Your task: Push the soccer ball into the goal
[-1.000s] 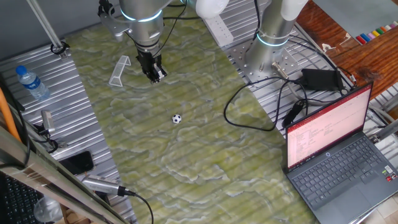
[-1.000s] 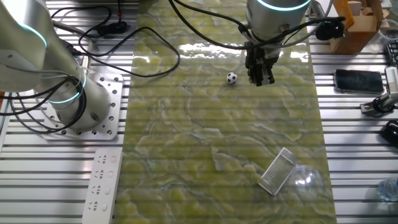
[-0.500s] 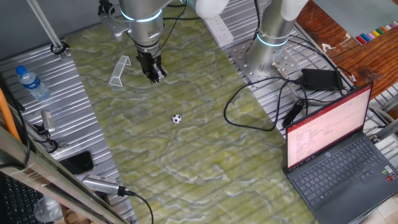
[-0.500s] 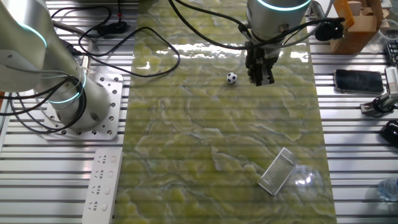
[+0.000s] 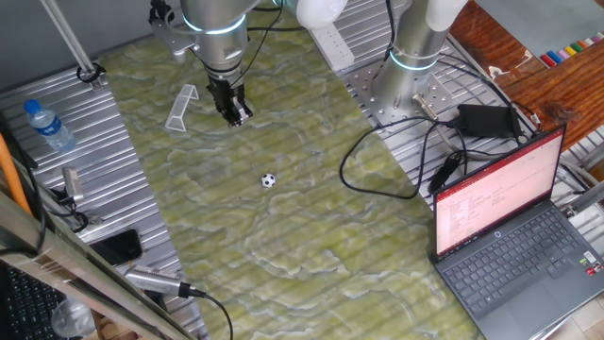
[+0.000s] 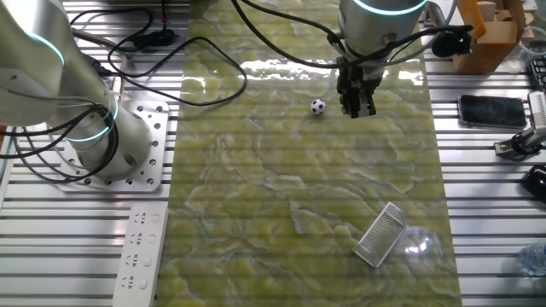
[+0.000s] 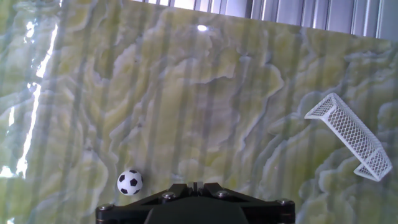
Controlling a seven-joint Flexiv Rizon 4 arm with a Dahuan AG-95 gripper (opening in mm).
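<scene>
The soccer ball is a tiny white ball with black patches lying on the green marbled mat; it also shows in the other fixed view and at the lower left of the hand view. The goal, a small whitish mesh frame, stands apart from the ball on the mat; it also shows in the other fixed view and at the right of the hand view. My gripper hangs above the mat with its fingers closed together and holds nothing. In the other fixed view the gripper is just right of the ball, and in the hand view the gripper is also just right of it.
A water bottle lies on the ribbed table left of the mat. A laptop and black cables sit to the right. A second arm's base, a power strip and a phone flank the mat.
</scene>
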